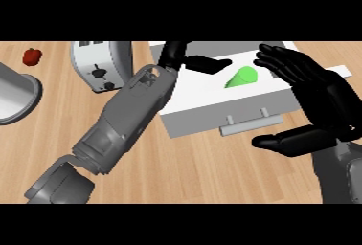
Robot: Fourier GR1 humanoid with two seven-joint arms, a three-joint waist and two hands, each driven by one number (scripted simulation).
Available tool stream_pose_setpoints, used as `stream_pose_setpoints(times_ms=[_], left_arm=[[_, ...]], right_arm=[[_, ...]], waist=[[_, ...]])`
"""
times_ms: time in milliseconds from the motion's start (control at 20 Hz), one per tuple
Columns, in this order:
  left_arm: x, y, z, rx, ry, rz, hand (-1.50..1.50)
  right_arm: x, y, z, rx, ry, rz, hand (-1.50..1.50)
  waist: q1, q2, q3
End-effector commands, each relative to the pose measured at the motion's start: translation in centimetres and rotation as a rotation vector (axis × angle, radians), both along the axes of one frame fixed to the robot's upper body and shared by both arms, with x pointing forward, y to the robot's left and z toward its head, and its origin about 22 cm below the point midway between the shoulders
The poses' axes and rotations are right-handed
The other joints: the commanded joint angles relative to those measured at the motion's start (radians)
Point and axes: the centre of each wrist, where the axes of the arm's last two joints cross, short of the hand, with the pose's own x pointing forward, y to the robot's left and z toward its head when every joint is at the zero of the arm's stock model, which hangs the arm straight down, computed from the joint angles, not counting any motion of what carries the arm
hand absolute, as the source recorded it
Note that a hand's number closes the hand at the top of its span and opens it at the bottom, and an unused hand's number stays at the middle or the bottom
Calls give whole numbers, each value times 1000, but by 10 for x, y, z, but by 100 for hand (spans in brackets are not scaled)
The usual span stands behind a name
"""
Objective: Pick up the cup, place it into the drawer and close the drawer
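Note:
A green cup (242, 77) lies on its side inside the open white drawer (212, 91), toward its right half. My left hand (185, 55) reaches over the drawer's far left part, fingers stretched toward the cup and apart from it. My right hand (320, 100) stands open at the drawer's right side, fingers straight above its right edge and thumb low, just right of the drawer's handle (249, 123). Neither hand holds anything.
A silver toaster (101, 63) stands left of the drawer, close to my left forearm. A red pepper (32, 56) lies at the far left, and a grey round pot rim (17, 98) shows at the left edge.

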Motion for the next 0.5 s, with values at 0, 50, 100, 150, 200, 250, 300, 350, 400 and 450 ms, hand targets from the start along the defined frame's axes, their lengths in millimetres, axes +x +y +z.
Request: stream_pose_setpoints(times_ms=[0, 50, 100, 150, 200, 250, 300, 350, 400, 450], left_arm=[[-1, -2, 7, -131, -43, -43, -150], [0, -5, 15, -185, -62, -48, -150], [0, -5, 16, -201, -79, -18, -150], [-1, -4, 13, -222, -91, -25, -150], [-2, -3, 10, -247, -109, -3, -150], [-1, -4, 13, -254, -113, 20, -150], [1, -7, 23, -267, -105, 25, -150], [0, -2, 13, -287, -103, 38, -150], [1, -8, 25, -275, -104, 52, -150], [1, -4, 17, -271, -106, 42, -150]], right_arm=[[1, 21, 7, -16, -11, 206, 150], [0, 25, 4, -44, 12, 260, 150], [-2, 23, 1, -60, 30, 292, 150], [-4, 25, -5, -91, 50, 336, 150], [-2, 23, -4, -157, 74, 344, 150], [-4, 25, -11, -239, 105, 360, 150], [-10, 21, -6, -325, 110, 382, 150], [-10, 16, -13, -390, 130, 381, 150], [-11, 4, -5, -461, 124, 365, 150], [-10, 9, -10, -511, 150, 348, 150]], waist=[[11, 2, -2], [10, -2, -2], [7, -8, -1], [11, -8, -1], [27, -10, -2], [33, -12, -2], [35, -21, -2], [52, -19, -2], [49, -24, -1], [86, -25, -2]])
